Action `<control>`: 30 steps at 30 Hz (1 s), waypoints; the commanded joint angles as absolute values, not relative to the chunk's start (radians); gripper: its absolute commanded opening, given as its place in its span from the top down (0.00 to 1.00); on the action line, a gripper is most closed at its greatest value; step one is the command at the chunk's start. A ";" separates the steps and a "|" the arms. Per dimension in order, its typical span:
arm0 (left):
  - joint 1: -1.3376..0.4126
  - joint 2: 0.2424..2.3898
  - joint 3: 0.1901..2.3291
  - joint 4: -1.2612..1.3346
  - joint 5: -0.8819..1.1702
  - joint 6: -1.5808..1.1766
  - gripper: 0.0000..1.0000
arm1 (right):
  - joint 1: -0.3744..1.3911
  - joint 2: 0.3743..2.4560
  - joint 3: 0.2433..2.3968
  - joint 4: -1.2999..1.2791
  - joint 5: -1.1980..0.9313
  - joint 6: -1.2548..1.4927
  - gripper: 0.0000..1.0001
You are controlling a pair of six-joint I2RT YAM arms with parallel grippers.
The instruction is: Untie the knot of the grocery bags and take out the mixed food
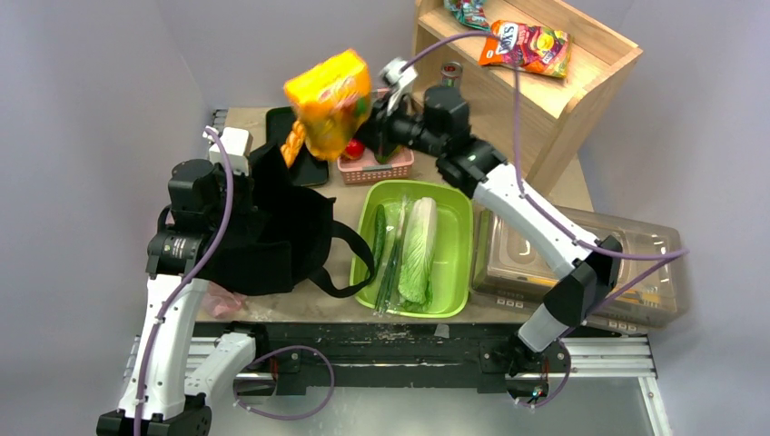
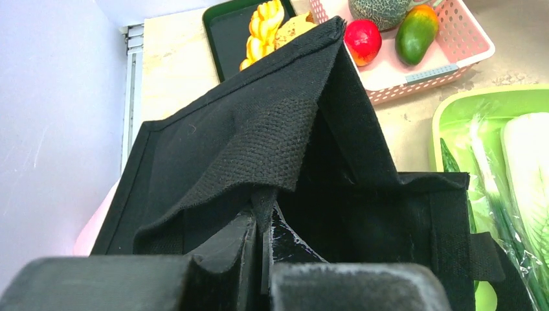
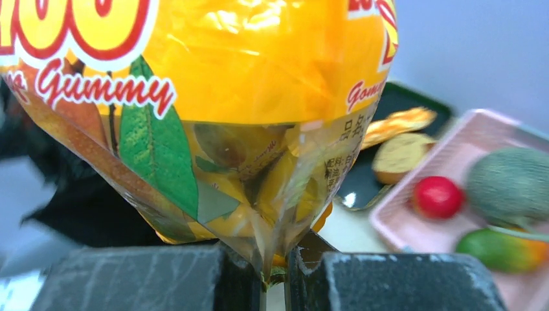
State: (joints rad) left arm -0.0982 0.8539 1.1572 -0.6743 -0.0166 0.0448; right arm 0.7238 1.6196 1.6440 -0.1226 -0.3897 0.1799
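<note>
While my right pincer (image 3: 272,265) is clenching the bottom seam of the yellow gummy packet (image 1: 331,100), I am holding that packet in the air, beyond the far left corner of the green tub (image 1: 452,204) and past the far side of the black cloth bag (image 1: 281,227) sitting just left of the tub. My left pincer (image 2: 262,259) is clamping the bag's raised rim, propping its mouth open. No knot is showing. Only a scrap of pink plastic (image 1: 222,298) is peeking out further left of the tub, so I am judging the untying done and the emptying under way.

The packet is pointing away from my fingers. Its long axis is running out from the pinched seam, leftward and away from the tub, and it is tilting rather than sitting level. Its printed face is turning toward my wrist camera.

Inside the tub, the cucumber (image 1: 379,238) and cabbage (image 1: 419,250) are lying lengthwise, near to far. Just beyond the tub, the pink basket (image 2: 453,58) is holding a red fruit (image 2: 362,40). Left of that, the black tray (image 2: 233,39) is carrying braided bread (image 2: 262,29).

I am judging that the next move calls for swinging the packet slowly farther from the bag, since only a thin seam is gripped. The wooden shelf (image 1: 581,82) beyond the tub's far right corner, which is bearing another snack packet (image 1: 527,45), looks the likely place.
</note>
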 commanded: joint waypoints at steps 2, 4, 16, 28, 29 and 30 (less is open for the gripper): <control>-0.089 0.844 1.136 -0.629 0.024 0.025 1.00 | 0.596 1.481 1.795 -0.065 -0.078 0.344 1.00; -0.089 0.842 1.130 -0.629 0.037 0.018 1.00 | 0.572 1.470 1.866 -0.105 -0.007 0.326 1.00; -0.089 0.850 1.100 -0.613 0.097 0.008 1.00 | 0.356 1.486 2.134 -0.298 0.297 0.385 1.00; -0.089 0.872 1.109 -0.593 0.122 0.009 1.00 | 0.243 1.602 2.282 -0.440 0.227 0.536 1.00; -0.089 0.869 1.109 -0.594 0.122 0.009 1.00 | 0.237 1.618 2.297 -0.451 0.216 0.540 1.00; -0.089 0.868 1.109 -0.593 0.119 0.009 1.00 | 0.231 1.634 2.314 -0.467 0.204 0.548 1.00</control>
State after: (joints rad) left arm -0.0975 0.8669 1.1141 -0.6296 0.0978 0.0338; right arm 0.2470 1.6054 2.2253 -0.5133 0.2634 0.4988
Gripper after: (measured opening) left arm 0.009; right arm 0.055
